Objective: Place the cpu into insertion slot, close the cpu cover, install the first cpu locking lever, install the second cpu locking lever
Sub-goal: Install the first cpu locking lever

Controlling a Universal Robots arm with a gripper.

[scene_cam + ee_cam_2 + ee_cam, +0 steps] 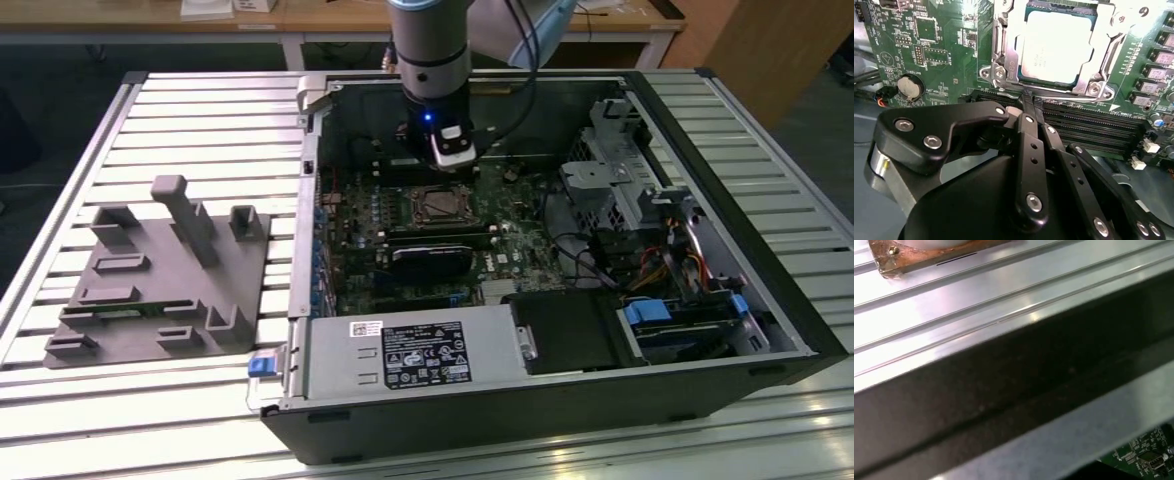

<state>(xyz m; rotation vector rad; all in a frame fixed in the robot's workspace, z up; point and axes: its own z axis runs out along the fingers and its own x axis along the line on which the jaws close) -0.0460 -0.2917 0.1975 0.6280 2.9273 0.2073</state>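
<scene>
The cpu [1056,47], a square chip with a dull silvery top, lies in the insertion slot [441,204] on the green motherboard. The silver cpu cover [1004,50] lies flat around it, its window framing the chip. A thin metal locking lever [1006,91] runs along the socket edge nearest the gripper. In the second wrist view my gripper [1030,100] is shut, its black fingertips pressed together and touching that edge by the lever. In the exterior view the gripper [451,160] hangs inside the open computer case, just behind the socket.
Black memory slots [1089,125] lie beside the socket and a coin battery [910,87] sits off to one side. A labelled power supply box [424,355], a drive cage [614,180] and cables crowd the case. A grey fixture [160,275] stands on the slatted table at the exterior view's left.
</scene>
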